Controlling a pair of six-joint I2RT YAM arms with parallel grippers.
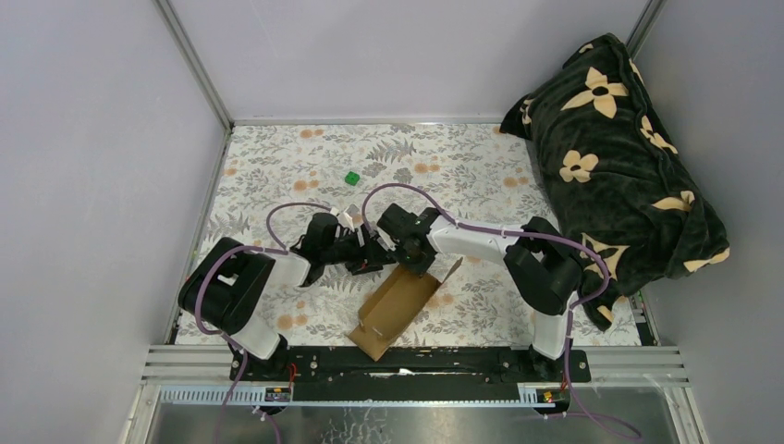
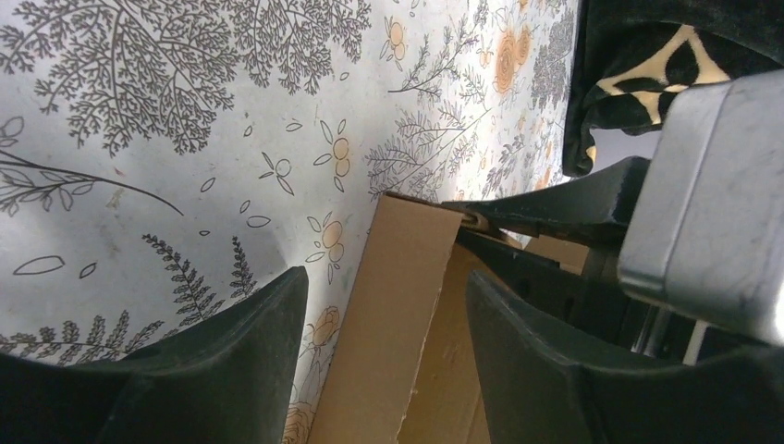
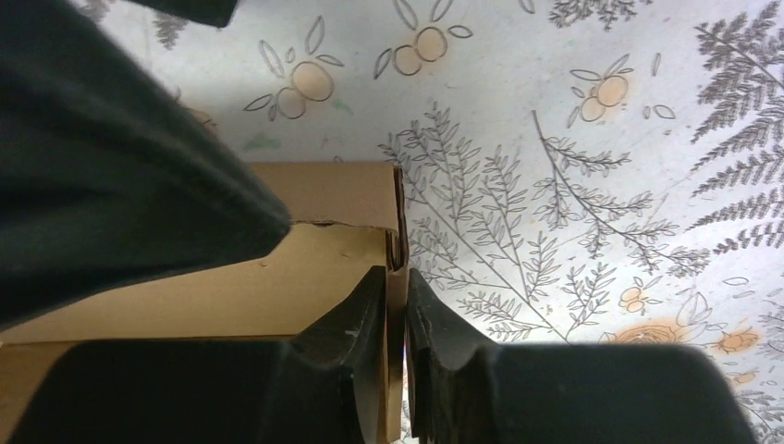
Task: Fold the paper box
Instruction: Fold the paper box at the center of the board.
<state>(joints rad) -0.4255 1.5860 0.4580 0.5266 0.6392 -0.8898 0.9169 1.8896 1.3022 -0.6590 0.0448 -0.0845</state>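
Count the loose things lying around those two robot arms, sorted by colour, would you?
Brown: 1, the paper box
Green: 1, the small cube
Black with cream flowers: 1, the blanket
Total: 3

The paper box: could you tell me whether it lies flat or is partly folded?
Partly folded: the paper box has raised walls, one pinched by the right hand.

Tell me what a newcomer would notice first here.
The brown box lies at the table's front edge, where both arms meet. The right fingers pinch its wall, and the left fingers stand open at a flap. Next comes the dark flowered blanket at the far right.
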